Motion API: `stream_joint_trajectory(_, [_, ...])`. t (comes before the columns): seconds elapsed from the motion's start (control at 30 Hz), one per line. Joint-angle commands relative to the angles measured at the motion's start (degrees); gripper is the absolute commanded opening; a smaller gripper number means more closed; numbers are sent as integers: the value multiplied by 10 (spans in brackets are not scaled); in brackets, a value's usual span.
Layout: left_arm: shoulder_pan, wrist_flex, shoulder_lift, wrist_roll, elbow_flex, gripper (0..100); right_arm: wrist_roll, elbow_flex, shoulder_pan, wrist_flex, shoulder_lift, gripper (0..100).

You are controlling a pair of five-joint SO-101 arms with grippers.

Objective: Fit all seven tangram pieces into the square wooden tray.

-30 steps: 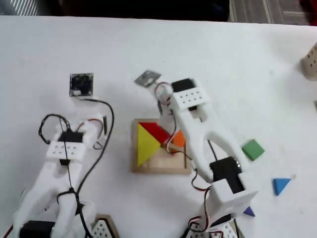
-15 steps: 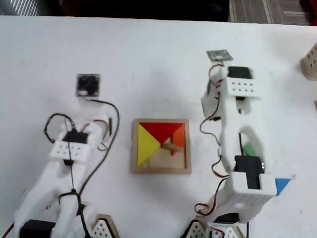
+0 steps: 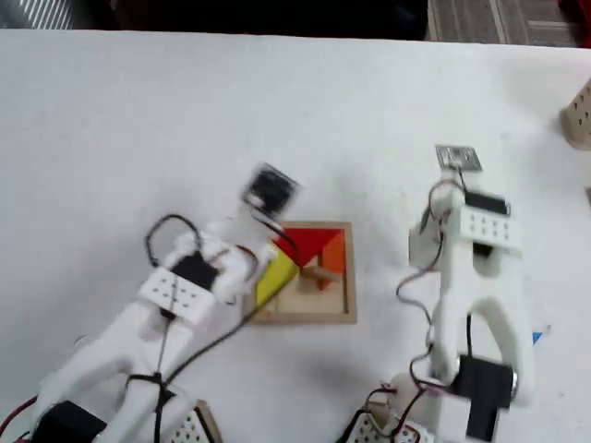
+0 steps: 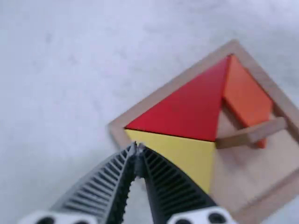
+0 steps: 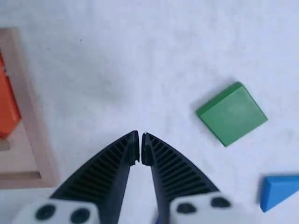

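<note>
**Tray about half filled, loose pieces waiting on the bench**

We are looking across the white bench (image 3: 185, 92), where the square wooden tray (image 3: 300, 317) is sitting between the two arms. Inside it, the big red triangle (image 4: 187, 109) and the big yellow triangle (image 4: 187, 154) are lying flush, edge to edge. The orange piece (image 4: 245, 100) is touching the red one, and a pale wooden strip (image 4: 250, 135) is lying askew across the bare part of the tray floor. By our judgement that strip is needing seating.

Outside the tray, the green square (image 5: 232, 113) and the blue triangle (image 5: 280, 191) are waiting near each other on the bench.

The left gripper (image 4: 137, 151) is hovering at the yellow triangle's corner, fingers clenched on nothing. The right gripper (image 5: 140, 142) is hanging over bare bench between the tray and the green square, fingers likewise clenched and empty.
</note>
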Motion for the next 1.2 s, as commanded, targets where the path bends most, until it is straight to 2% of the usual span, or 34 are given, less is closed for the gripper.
stream_joint_trajectory(0.0, [90,27,-15,-16,-11,20,-5,48,45,-32,-69,18])
stream_joint_trajectory(0.17, [185,28,-15,-12,-13,20,-4,92,73,-61,-95,18])
stream_joint_trajectory(0.3, [218,28,-9,-11,-26,20,-4,96,73,-65,-95,18])
stream_joint_trajectory(0.5, [222,8,-7,-8,-35,20,-4,96,75,-67,-95,18])
stream_joint_trajectory(0.57, [220,-3,5,18,-36,20,-4,96,75,-67,-95,18])
stream_joint_trajectory(0.87, [216,-25,164,36,-111,20,-4,95,79,-67,-99,18])
stream_joint_trajectory(1.17, [154,-85,169,37,-119,20,-4,95,82,-68,-99,18])
